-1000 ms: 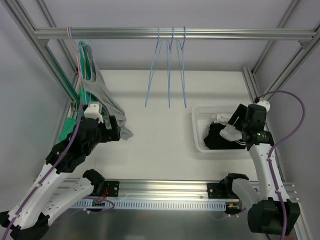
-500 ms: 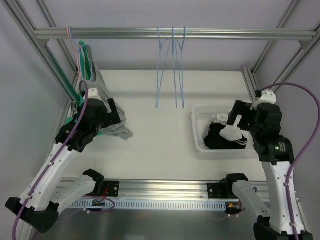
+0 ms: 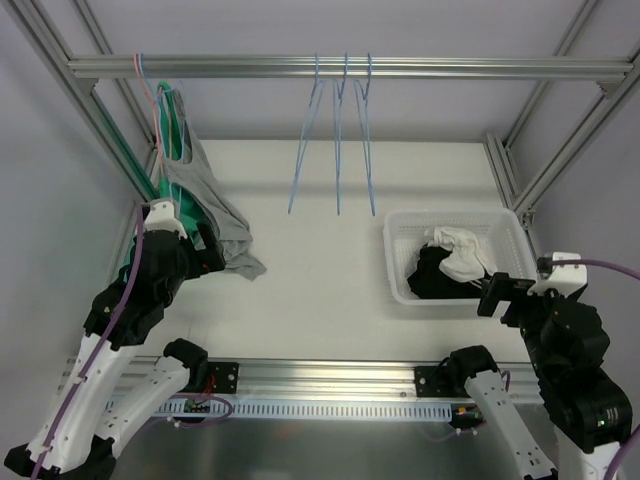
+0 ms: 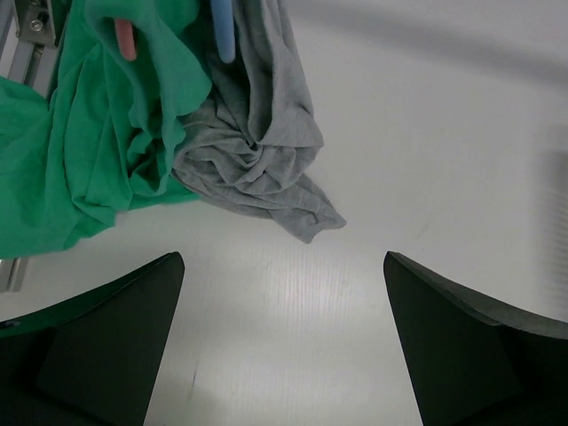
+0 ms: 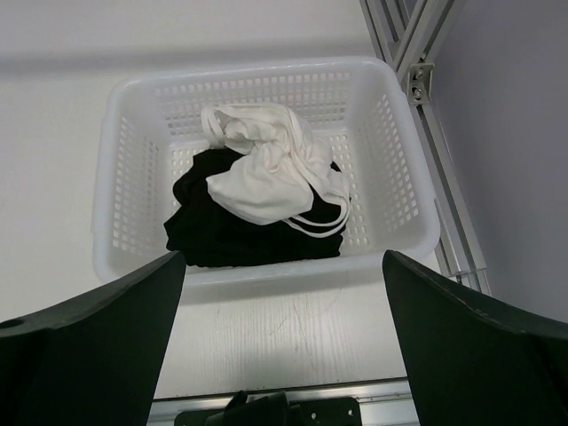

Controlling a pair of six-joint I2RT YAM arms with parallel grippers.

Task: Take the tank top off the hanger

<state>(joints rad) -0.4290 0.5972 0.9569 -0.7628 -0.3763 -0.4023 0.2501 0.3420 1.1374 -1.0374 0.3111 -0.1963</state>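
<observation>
A grey tank top (image 3: 218, 205) hangs on a blue hanger (image 3: 178, 120) at the left end of the rail, and its lower part lies bunched on the table. A green tank top (image 3: 135, 255) hangs on a pink hanger (image 3: 156, 100) beside it. In the left wrist view the grey top (image 4: 257, 142), the green top (image 4: 89, 151), the blue hanger (image 4: 222, 31) and the pink hanger (image 4: 124, 35) lie ahead of my left gripper (image 4: 280, 355), which is open and empty over bare table. In the top view my left gripper (image 3: 207, 245) is just near of the grey top. My right gripper (image 5: 280, 355) is open and empty.
Three empty blue hangers (image 3: 338, 130) hang mid-rail. A white basket (image 3: 396, 262) at the right holds a white garment (image 5: 266, 169) on a black one (image 5: 222, 235). My right gripper (image 3: 497, 294) is at the basket's near rim (image 5: 266, 275). Frame posts stand at both sides.
My left gripper has drawn back from the grey top toward the near left. My right gripper has pulled back out of the basket to its near side. The empty hangers swung.
</observation>
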